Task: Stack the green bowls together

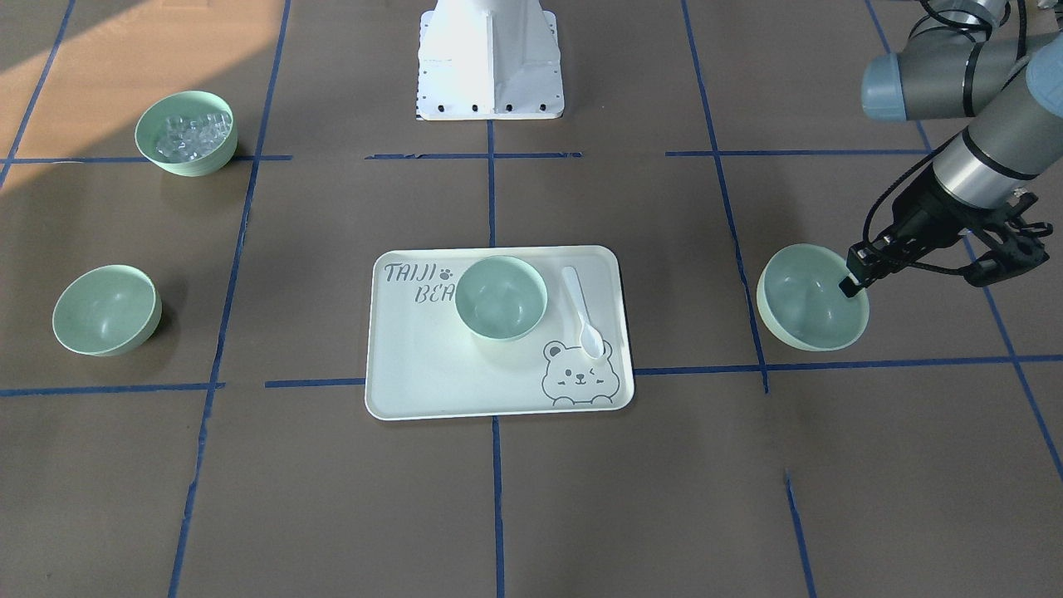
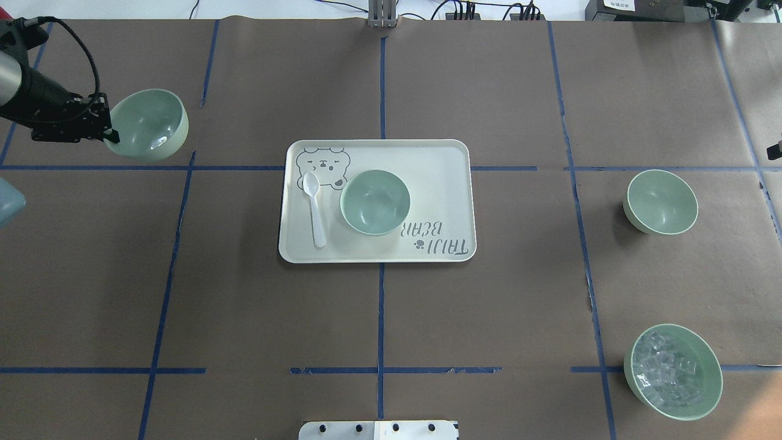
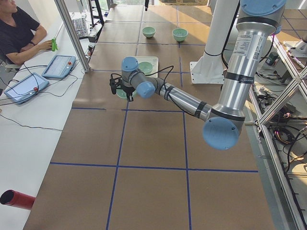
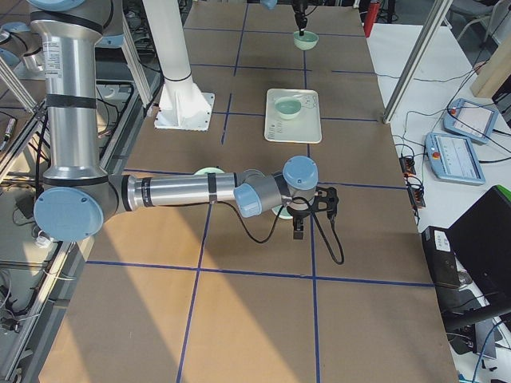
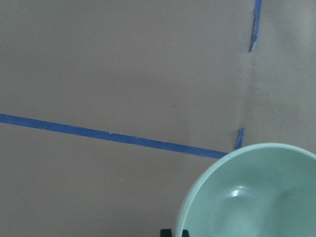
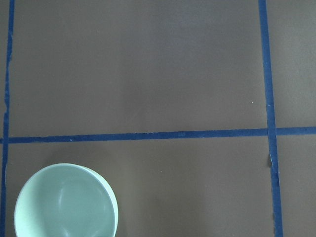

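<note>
Item 1: left gripper (image 1: 854,281), clamped on the rim of the first green bowl (image 1: 810,299); bowl tilted, at the table's far left.
Item 2: second green bowl (image 2: 374,201), upright on the bear tray (image 2: 440,165), beside a white spoon (image 2: 314,208).
Item 3: third green bowl (image 2: 661,201), right side, standing alone.
Item 4: right gripper (image 4: 298,227); it is open and empty.

The tray (image 2: 440,183) lies at the table's middle, ahead of the robot base (image 2: 379,430). On it sits the centre bowl (image 2: 374,201), with the spoon (image 2: 314,208) just beside it on the robot's left. Well off to the left lies the left bowl (image 2: 149,124) — its outer rim pinched in the left gripper (image 2: 110,132). Well off to the right lies the right bowl (image 2: 661,201) — and nearer the robot, the bowl of cubes (image 2: 673,371).
</note>
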Robot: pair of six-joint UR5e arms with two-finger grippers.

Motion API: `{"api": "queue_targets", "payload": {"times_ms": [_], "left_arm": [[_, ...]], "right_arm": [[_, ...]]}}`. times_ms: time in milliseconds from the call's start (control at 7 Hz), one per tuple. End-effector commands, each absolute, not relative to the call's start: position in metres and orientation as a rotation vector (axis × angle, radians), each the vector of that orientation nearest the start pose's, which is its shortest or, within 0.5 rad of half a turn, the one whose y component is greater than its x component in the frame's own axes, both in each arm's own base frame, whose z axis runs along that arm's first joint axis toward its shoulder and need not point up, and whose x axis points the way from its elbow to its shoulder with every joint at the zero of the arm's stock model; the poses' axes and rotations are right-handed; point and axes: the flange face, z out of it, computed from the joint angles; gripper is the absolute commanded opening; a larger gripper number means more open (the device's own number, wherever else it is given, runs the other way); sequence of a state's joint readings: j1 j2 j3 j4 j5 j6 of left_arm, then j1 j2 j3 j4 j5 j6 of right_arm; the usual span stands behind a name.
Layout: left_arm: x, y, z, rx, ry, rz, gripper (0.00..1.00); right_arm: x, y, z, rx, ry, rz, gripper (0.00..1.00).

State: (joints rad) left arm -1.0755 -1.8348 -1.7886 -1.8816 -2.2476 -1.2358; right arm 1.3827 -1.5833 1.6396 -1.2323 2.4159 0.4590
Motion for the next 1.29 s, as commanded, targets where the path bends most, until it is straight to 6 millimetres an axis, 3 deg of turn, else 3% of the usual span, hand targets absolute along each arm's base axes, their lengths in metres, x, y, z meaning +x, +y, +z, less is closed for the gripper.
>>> {"api": "queue_targets", "payload": {"times_ms": [0,143,286,429,857,1000,1143], "left_arm": [[0.241,-0.563,0.296,-0.057,1.033,-0.521,0.0],[0.259,-0.559,0.275,-0.078,1.044,-0.541,0.0],[0.292,-0.551,0.259,-0.07,1.037,-0.571,0.0],[0.324,-0.54,0.242,-0.068,1.029,-0.585,0.0],[0.369,-0.522,0.214,-0.092,1.039,-0.609,0.0],[0.39,-0.515,0.208,-0.089,1.033,-0.609,0.0],[0.391,-0.514,0.206,-0.089,1.035,-0.608,0.0]], "right_arm": [[-0.077,-0.505,0.621,0.112,-0.9,0.07,1.0],[-0.11,-0.502,0.615,0.134,-0.903,0.114,1.0],[-0.128,-0.498,0.612,0.129,-0.916,0.113,1.0],[-0.142,-0.494,0.613,0.125,-0.906,0.093,1.0],[-0.162,-0.488,0.614,0.102,-0.905,0.064,1.0],[-0.166,-0.486,0.615,0.096,-0.905,0.058,0.9],[-0.173,-0.484,0.616,0.088,-0.904,0.044,0.77]]}}
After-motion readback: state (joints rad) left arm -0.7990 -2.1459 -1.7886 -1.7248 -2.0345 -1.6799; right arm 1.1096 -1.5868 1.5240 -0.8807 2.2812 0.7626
